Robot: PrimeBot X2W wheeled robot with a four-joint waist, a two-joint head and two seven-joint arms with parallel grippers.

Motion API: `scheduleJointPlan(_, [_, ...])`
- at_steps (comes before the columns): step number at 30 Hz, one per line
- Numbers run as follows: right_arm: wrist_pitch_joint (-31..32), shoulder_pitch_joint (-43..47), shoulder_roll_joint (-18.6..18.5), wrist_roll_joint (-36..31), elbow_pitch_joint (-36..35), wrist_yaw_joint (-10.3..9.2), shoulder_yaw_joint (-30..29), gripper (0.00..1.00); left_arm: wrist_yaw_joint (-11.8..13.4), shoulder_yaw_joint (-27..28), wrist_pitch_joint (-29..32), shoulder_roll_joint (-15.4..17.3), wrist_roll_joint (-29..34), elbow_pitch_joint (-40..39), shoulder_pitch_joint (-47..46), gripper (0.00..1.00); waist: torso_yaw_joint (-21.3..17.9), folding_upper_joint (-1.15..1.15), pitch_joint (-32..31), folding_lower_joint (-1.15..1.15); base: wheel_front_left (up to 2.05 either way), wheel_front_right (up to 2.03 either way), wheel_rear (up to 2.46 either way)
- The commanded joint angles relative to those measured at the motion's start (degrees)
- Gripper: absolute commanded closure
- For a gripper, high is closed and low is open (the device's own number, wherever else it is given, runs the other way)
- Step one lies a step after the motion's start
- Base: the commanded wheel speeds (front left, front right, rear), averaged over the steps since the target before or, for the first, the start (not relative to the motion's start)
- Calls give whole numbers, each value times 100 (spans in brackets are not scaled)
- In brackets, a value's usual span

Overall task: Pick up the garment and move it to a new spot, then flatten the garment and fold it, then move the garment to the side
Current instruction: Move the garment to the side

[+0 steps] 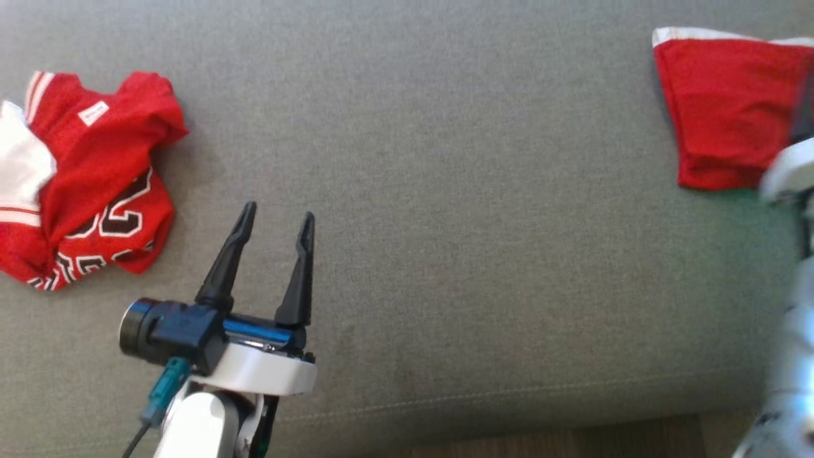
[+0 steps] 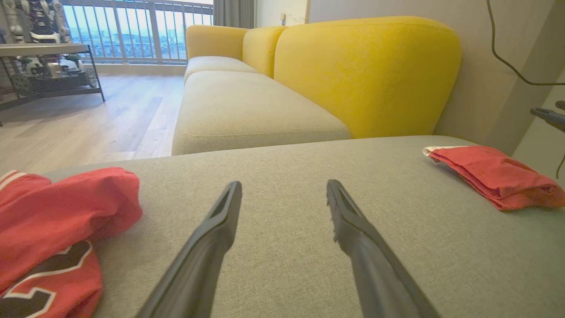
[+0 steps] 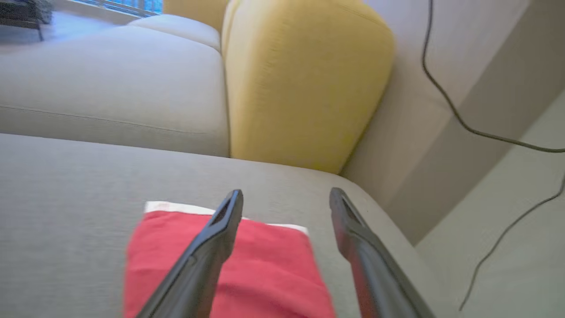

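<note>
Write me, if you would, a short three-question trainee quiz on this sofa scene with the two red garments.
1. True or false: the left end effector is shut on the crumpled red jersey.
2. In the head view, the folded red garment lies: A upper right; B lower left; C centre.
3. Fill in: the right end effector is ____ above the folded red garment.
Key: 1 false; 2 A; 3 open.
</note>
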Motion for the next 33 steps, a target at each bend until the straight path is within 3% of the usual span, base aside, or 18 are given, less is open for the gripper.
scheduleJointPlan(1, [-92, 128, 71, 143, -214, -2, 260, 0, 72, 196, -29, 13, -51, -151, -58, 0, 10, 0, -127, 0, 0, 0, 0])
scheduleJointPlan(6, [-240, 744, 251, 1060, -406, -2, 1324, 0, 303, 293, -29, 0, -291, -95, 88, 0, 51, 0, -498, 0, 0, 0, 0])
scheduleJointPlan(9, [-299, 1485, 257, 1972, -687, -2, 2288, 0, 440, 319, -29, -5, -441, -36, 229, 0, 147, 0, -861, 0, 0, 0, 0])
scheduleJointPlan(11, [-314, 1838, 258, 2203, -933, -2, 2562, 0, 513, 352, -29, -6, -500, -23, 311, 0, 183, 0, -1019, 0, 0, 0, 0])
scheduleJointPlan(18, [-321, 2825, 259, 2648, -1843, -2, 2743, 0, 666, 439, -29, -7, -710, -59, 522, 0, 319, 0, -1351, 0, 0, 0, 0])
scheduleJointPlan(22, [-321, 3477, 259, 2776, -2290, -2, 2756, 0, 597, 464, -29, -7, -723, -79, 690, 0, 405, 0, -1562, 0, 0, 0, 0])
scheduleJointPlan(33, [-322, 4275, 259, 2894, -2628, -2, 2790, 0, 517, 536, -29, -8, -292, -179, 1063, 0, 366, 0, -1844, 0, 0, 0, 0])
